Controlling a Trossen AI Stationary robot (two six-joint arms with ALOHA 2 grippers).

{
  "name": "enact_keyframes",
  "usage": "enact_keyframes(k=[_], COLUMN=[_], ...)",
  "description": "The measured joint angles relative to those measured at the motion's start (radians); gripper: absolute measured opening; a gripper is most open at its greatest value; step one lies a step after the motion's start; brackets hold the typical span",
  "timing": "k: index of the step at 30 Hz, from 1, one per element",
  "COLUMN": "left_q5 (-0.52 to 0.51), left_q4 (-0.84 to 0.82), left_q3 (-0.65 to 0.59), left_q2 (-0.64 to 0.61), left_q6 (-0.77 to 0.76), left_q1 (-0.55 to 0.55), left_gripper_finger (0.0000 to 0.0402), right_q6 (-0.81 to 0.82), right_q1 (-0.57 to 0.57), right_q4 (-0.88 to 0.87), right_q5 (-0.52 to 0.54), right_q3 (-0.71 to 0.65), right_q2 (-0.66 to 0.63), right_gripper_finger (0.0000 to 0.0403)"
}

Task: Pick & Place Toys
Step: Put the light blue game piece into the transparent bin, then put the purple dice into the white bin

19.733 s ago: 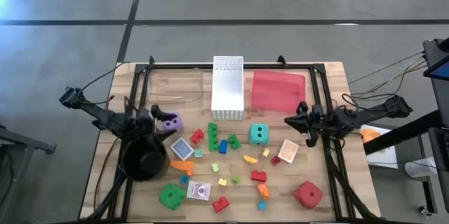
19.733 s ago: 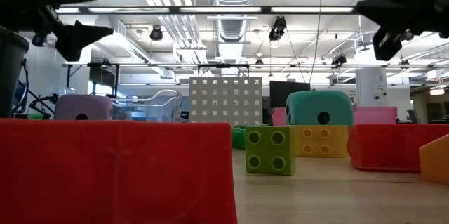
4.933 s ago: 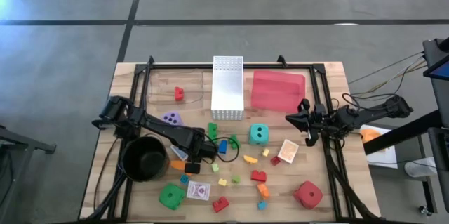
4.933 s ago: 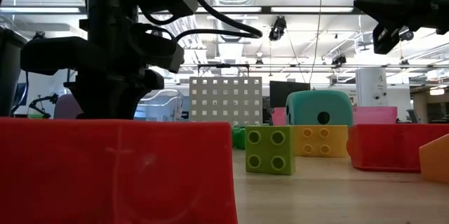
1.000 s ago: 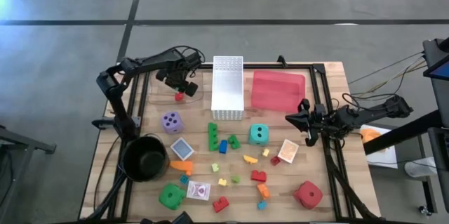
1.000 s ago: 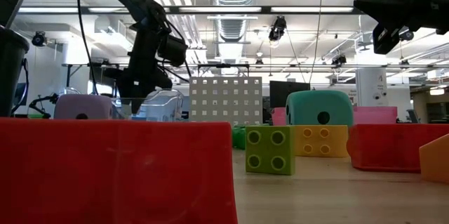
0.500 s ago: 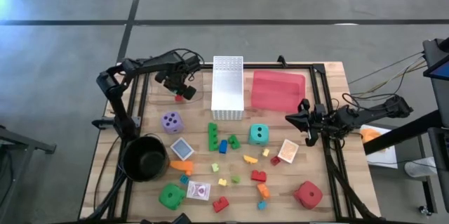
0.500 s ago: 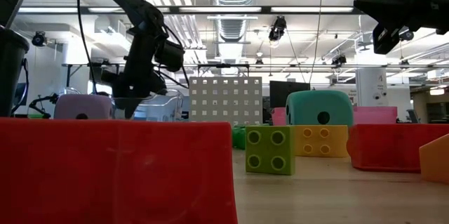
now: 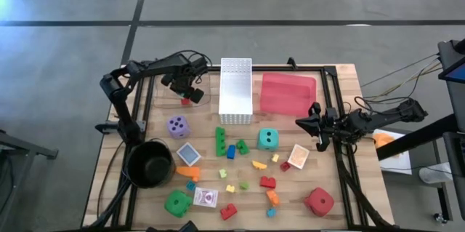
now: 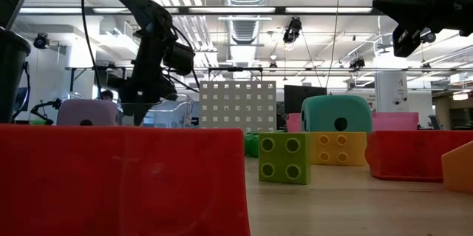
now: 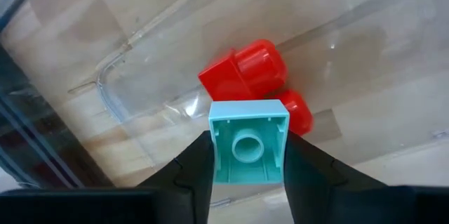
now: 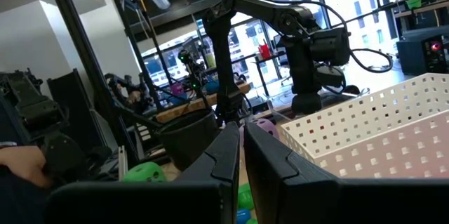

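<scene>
four dice on the tabletop: purple die (image 9: 176, 125) toward the left edge, teal die (image 9: 268, 139) mid-table, green die (image 9: 176, 203) at the near edge, red die (image 9: 319, 201) by the near right corner. three card packs: blue card pack (image 9: 189, 153), pink card pack (image 9: 206, 198), orange card pack (image 9: 298, 156). small bricks, roughly seventeen loose across the middle, too tiny for an exact count; plus one red brick (image 11: 254, 83) inside the clear tray (image 11: 105, 87) and one teal brick (image 11: 248, 150) pinched just above it. one white basket (image 9: 236, 90), one red tray (image 9: 288, 94), both along the far edge. one black pot (image 9: 149, 163) near the left edge.
</scene>
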Motion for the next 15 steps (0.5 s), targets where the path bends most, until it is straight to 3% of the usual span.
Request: enact_keyframes(k=[8, 15], left_q5=[0.000, 0.000], left_q4=[0.000, -0.004], left_q3=[0.001, 0.004], left_q2=[0.000, 0.000], left_q6=[0.023, 0.026], left_q1=[0.000, 0.000], left_gripper_finger=[0.0289, 0.0345], right_q6=[0.000, 0.000], right_q1=[0.000, 0.000], right_q4=[0.000, 0.000], right_q5=[0.000, 0.000], right_q3=[0.000, 0.000], right_q2=[0.000, 0.000], right_gripper_finger=[0.0021, 0.0021])
